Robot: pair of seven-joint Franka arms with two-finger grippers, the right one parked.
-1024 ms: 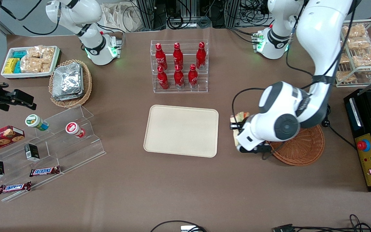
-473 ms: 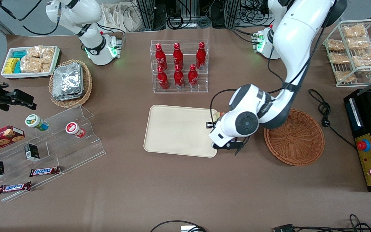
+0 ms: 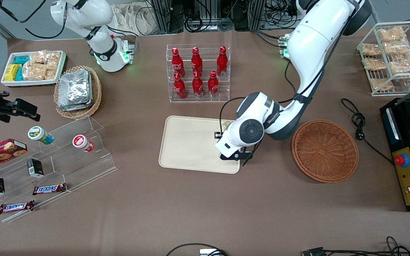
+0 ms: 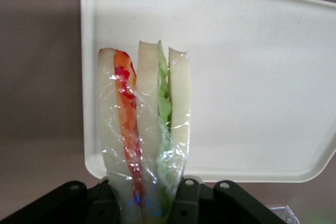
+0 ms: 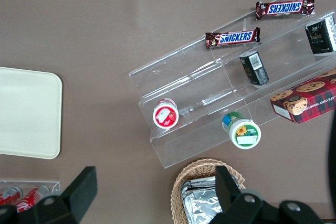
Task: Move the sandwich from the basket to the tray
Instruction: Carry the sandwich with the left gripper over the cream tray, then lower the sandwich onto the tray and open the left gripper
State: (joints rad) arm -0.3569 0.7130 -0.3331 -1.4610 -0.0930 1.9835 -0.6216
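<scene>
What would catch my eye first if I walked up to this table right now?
Probably the white arm's gripper shut on a plastic-wrapped sandwich, holding it above the cream tray at the edge nearest the empty reddish-brown basket. Next, the red bottles in their clear rack, farther from the front camera than the tray.

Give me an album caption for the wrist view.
Claw holds a wrapped sandwich above the tray.

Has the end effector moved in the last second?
Yes. The end effector, shut on the sandwich, went from the basket to over the tray.
</scene>
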